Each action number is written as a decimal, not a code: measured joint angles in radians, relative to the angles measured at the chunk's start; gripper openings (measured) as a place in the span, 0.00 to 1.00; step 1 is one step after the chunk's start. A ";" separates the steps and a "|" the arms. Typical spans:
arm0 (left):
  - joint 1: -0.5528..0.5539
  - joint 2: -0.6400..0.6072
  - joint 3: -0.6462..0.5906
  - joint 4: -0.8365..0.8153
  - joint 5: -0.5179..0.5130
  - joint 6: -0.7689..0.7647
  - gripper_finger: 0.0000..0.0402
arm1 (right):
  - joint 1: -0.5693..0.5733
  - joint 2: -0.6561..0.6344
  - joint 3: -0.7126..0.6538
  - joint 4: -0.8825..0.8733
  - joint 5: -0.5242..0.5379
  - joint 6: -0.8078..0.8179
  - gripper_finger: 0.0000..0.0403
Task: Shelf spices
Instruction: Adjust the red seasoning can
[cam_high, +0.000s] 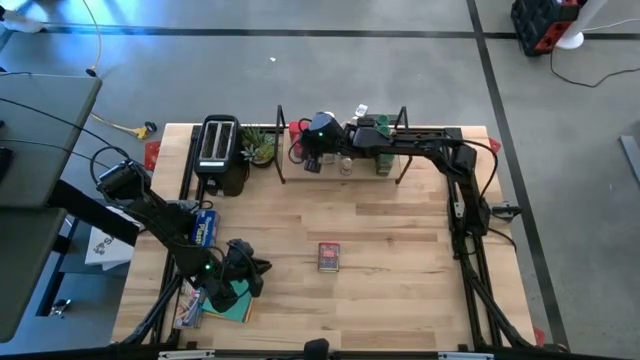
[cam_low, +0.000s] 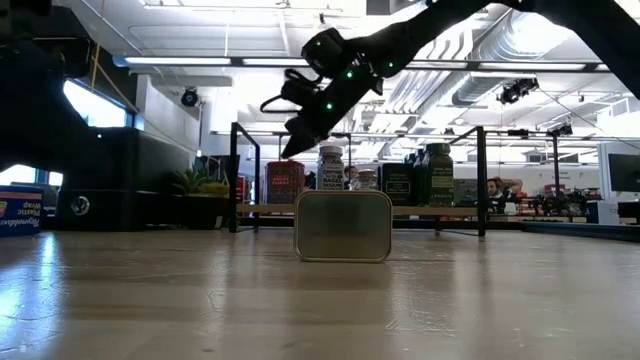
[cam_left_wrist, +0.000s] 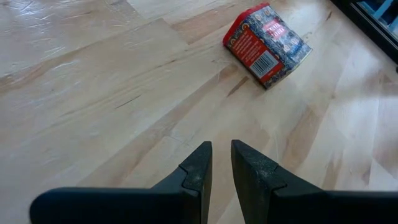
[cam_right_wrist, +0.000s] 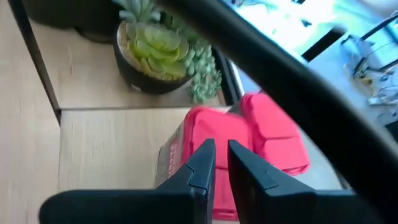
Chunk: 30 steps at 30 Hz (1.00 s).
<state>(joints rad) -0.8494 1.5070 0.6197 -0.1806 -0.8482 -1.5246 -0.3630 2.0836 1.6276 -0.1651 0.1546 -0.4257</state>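
Right gripper (cam_high: 308, 152) hangs over the left end of the shelf (cam_high: 420, 131), its fingers (cam_right_wrist: 202, 163) nearly together above a red-lidded jar (cam_right_wrist: 214, 134) and not visibly clamped on it. Left gripper (cam_left_wrist: 221, 163) sits low near the table's front left, fingers drawn close with a thin gap and nothing between them.

A pale wooden table (cam_high: 400, 270) carries everything; the low view looks past it into a big workroom with ceiling lights and ducts.

Counted from above — one red tin (cam_high: 329, 257) lies flat on open table, well apart from the shelf. One black toaster (cam_high: 219, 152) stands left of the shelf, one potted succulent (cam_high: 259, 146) between them. One teal cloth (cam_high: 236, 309) lies under the left arm.

The low view alone shows the shelf's row: a red jar (cam_low: 285, 183), a white-lidded jar (cam_low: 331, 168), a small clear jar (cam_low: 366, 180), two dark jars (cam_low: 420, 178) — five that I can tell. The left wrist view alone shows the tin's barcode.
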 joint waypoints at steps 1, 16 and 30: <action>0.000 0.000 0.000 0.000 0.000 0.000 0.14 | 0.004 -0.009 0.000 0.004 0.004 -0.002 0.08; 0.000 0.000 0.000 0.023 0.000 0.000 0.14 | 0.040 -0.041 0.001 -0.170 0.197 0.219 0.08; 0.009 0.000 0.000 0.028 0.003 0.011 0.14 | 0.023 -0.017 0.003 -0.126 0.169 0.148 0.09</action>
<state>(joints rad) -0.8406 1.5070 0.6197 -0.1524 -0.8452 -1.5139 -0.3405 2.0663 1.6302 -0.2908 0.3232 -0.2776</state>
